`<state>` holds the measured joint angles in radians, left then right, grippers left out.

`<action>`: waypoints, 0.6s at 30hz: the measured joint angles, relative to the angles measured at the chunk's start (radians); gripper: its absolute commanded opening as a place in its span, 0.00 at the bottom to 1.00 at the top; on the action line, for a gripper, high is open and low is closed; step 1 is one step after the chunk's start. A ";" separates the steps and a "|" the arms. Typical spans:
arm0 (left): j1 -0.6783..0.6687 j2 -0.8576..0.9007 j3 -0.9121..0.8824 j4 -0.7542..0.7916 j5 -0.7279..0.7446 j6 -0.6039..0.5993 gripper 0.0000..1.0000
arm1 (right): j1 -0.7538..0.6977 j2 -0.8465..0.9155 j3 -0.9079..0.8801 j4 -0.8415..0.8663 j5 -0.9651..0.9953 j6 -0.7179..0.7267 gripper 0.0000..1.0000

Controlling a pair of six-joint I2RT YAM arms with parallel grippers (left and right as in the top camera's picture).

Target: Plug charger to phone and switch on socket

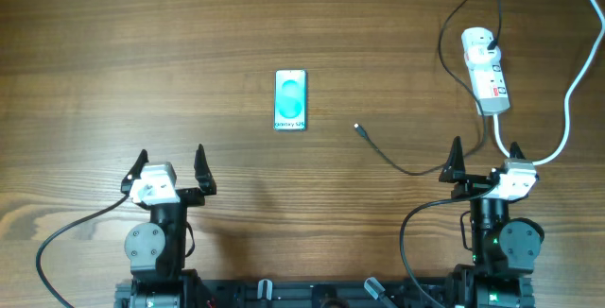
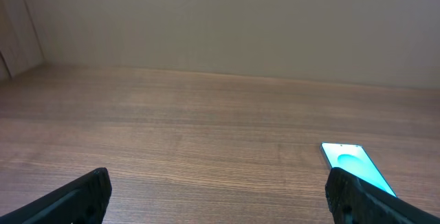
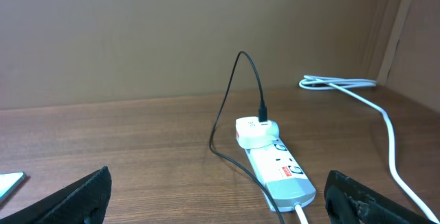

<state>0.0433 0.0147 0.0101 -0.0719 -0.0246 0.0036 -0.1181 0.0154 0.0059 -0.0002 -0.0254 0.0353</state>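
Observation:
The phone [image 1: 290, 100] lies flat at mid table, teal screen up; its corner shows in the left wrist view [image 2: 354, 165] and its edge in the right wrist view [image 3: 9, 183]. The charger cable [image 1: 402, 165] runs from a white plug on the socket [image 1: 486, 70] and curves to its metal tip [image 1: 357, 128], lying loose right of the phone. The socket also shows in the right wrist view [image 3: 278, 172], the cable arching above it [image 3: 234, 100]. My left gripper [image 1: 170, 169] is open and empty, near the front edge. My right gripper [image 1: 484, 157] is open and empty, just in front of the socket.
The thick white cord [image 1: 570, 110] loops from the socket's near end past my right gripper and to a coil at the table's far right corner; it shows in the right wrist view [image 3: 385, 124]. A wall stands behind the table.

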 measured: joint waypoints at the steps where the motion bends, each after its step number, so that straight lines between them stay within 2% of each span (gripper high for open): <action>1: 0.000 0.000 0.000 0.000 0.000 0.000 1.00 | 0.000 0.000 0.000 0.000 0.000 0.000 1.00; 18: 0.000 0.000 0.000 0.000 0.000 0.000 1.00 | 0.000 0.010 0.000 0.000 0.000 0.000 1.00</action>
<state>0.0433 0.0147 0.0101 -0.0719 -0.0242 0.0036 -0.1181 0.0250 0.0059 -0.0002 -0.0254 0.0357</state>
